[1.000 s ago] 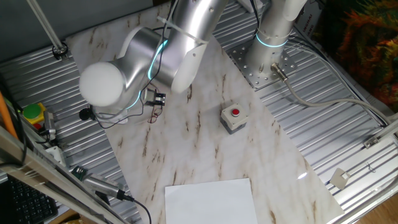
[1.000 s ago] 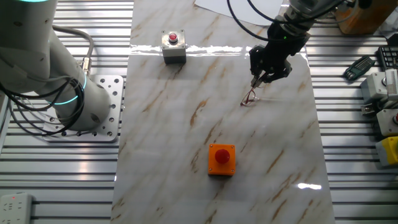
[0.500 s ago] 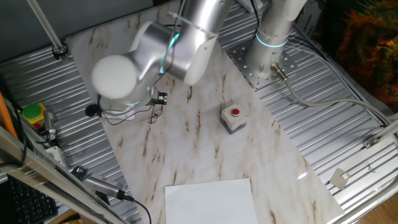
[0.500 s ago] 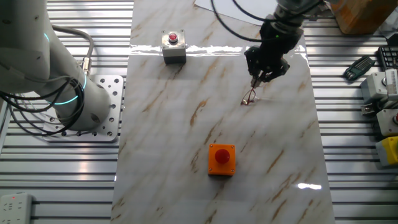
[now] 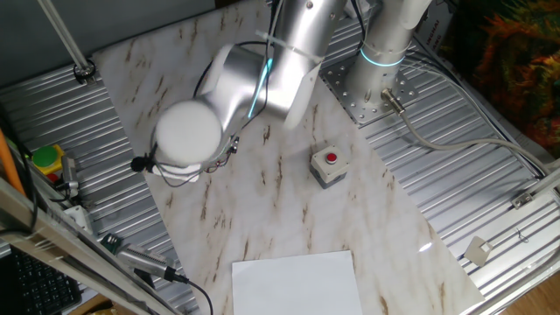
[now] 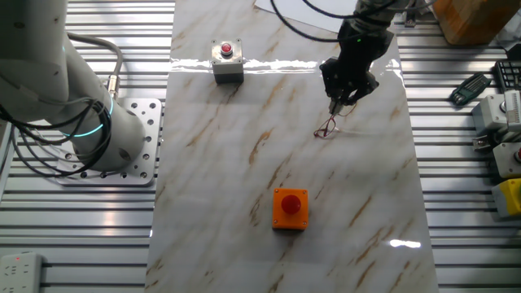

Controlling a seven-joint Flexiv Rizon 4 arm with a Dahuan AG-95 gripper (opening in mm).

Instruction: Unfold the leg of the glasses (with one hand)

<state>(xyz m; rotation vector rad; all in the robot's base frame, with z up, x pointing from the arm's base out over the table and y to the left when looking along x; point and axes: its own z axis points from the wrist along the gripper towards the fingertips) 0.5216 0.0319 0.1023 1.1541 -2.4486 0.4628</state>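
Overhead, arm bent low over the marble table, jaws closed at the glasses, grip unclear

Both cameras look steeply down from opposite sides, sharing the marble table and grey button box.

Arm swings across, hiding the glasses in one view

In one fixed view the arm's white-capped joint now sits further right and lower, covering the spot where the glasses showed a second ago. In the other fixed view the hand leans slightly further left above the glasses, whose outline below the jaws looks barely changed.
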